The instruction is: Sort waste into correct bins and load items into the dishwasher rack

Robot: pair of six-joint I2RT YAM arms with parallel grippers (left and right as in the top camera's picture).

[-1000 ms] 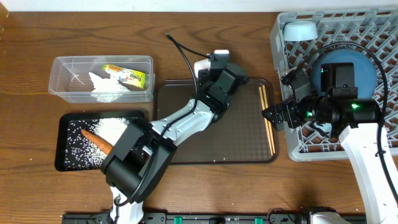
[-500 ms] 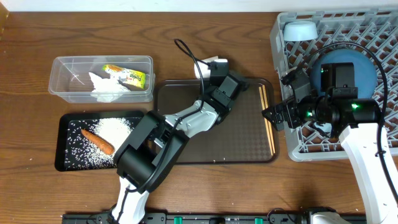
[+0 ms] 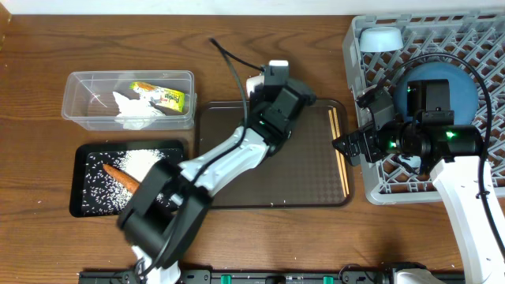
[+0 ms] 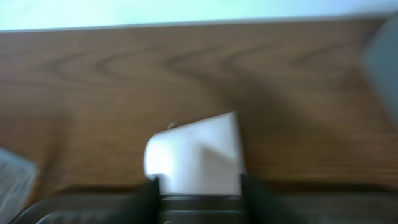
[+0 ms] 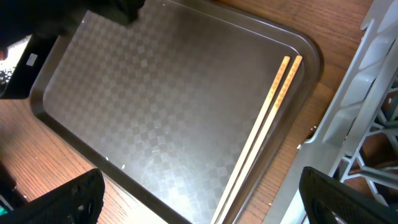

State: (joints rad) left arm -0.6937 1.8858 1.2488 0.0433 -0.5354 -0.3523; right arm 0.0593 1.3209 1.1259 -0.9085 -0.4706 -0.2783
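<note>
A white cup (image 3: 254, 83) sits on the wood just behind the brown tray's far rim. My left gripper (image 3: 267, 75) is still short of it. In the blurred left wrist view the cup (image 4: 196, 152) fills the gap between the fingers of that gripper (image 4: 199, 183); a grip cannot be made out. My right gripper (image 3: 347, 146) hangs open over the tray's right edge, above the wooden chopsticks (image 3: 339, 150) (image 5: 267, 124), holding nothing (image 5: 205, 193). The grey rack (image 3: 363, 185) holds a dark-blue bowl (image 3: 472, 95) and a pale-blue cup (image 3: 380, 37).
The brown tray (image 3: 308, 177) lies mid-table. A clear tub (image 3: 77, 110) holds tissue (image 3: 130, 106) and a green-yellow wrapper (image 3: 162, 95). A black tray (image 3: 79, 158) holds rice (image 3: 146, 162) and a carrot piece (image 3: 116, 172). The rack wall (image 5: 373, 124) is close beside my right gripper.
My left gripper drew back over the tray's rim, then pushed forward towards the white cup again. The right arm has not moved.
</note>
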